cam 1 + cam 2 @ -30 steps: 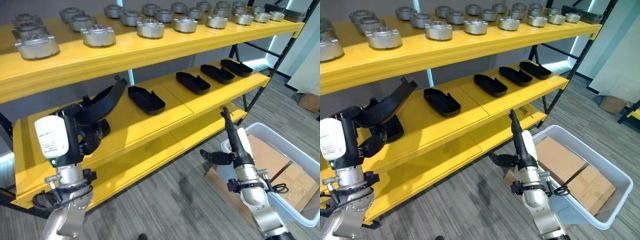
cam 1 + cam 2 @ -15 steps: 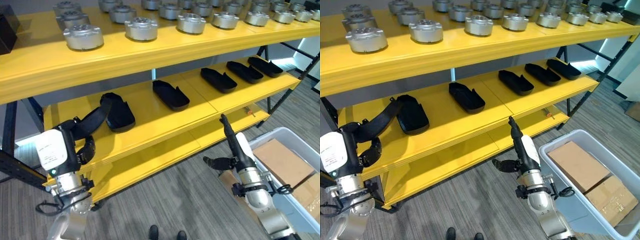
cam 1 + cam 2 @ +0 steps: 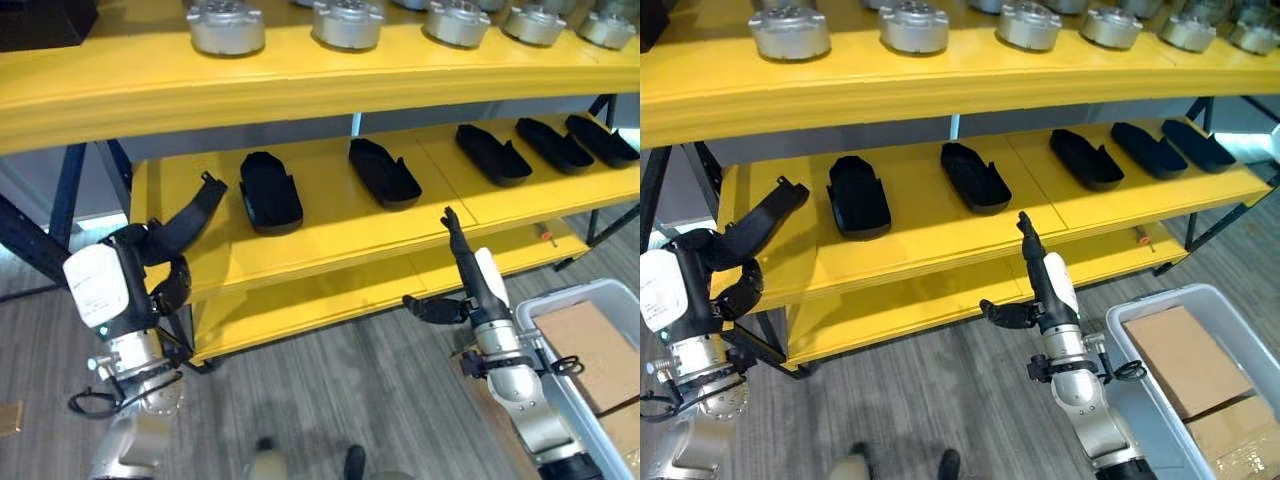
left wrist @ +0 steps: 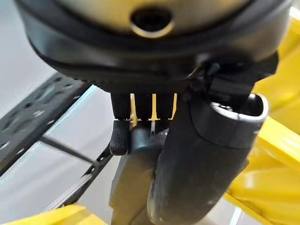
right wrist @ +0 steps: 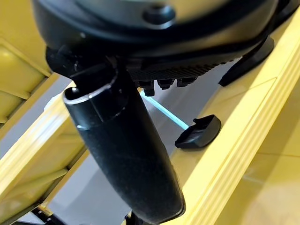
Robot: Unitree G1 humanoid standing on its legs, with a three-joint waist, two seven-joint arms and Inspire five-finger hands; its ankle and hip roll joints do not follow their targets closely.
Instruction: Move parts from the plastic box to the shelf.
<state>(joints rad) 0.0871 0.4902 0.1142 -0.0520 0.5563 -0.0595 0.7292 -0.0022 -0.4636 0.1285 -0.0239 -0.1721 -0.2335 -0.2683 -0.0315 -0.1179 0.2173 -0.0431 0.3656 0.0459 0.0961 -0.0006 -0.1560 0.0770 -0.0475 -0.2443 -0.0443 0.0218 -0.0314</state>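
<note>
My left hand (image 3: 165, 280) is shut on a long curved black part (image 3: 192, 212), held up in front of the left end of the yellow middle shelf (image 3: 330, 228). The part's tip stands just left of the leftmost of several black parts (image 3: 270, 190) lying in a row on that shelf. My right hand (image 3: 466, 280) is open and holds nothing, its fingers pointing up before the shelf's front edge. The grey plastic box (image 3: 1160, 302) sits on the floor at the lower right. In the left wrist view the fingers (image 4: 119, 136) curl round the dark part.
Round silver parts (image 3: 790, 30) line the top shelf. Cardboard boxes (image 3: 1188, 345) lie inside the plastic box. A lower yellow shelf (image 3: 330, 300) runs under the middle one. A person's shoes (image 3: 950, 463) show on the grey floor at the bottom.
The whole view has shifted, so the camera has moved towards the shelf's left end. My left hand still holds the black part; the right hand stays open as before.
</note>
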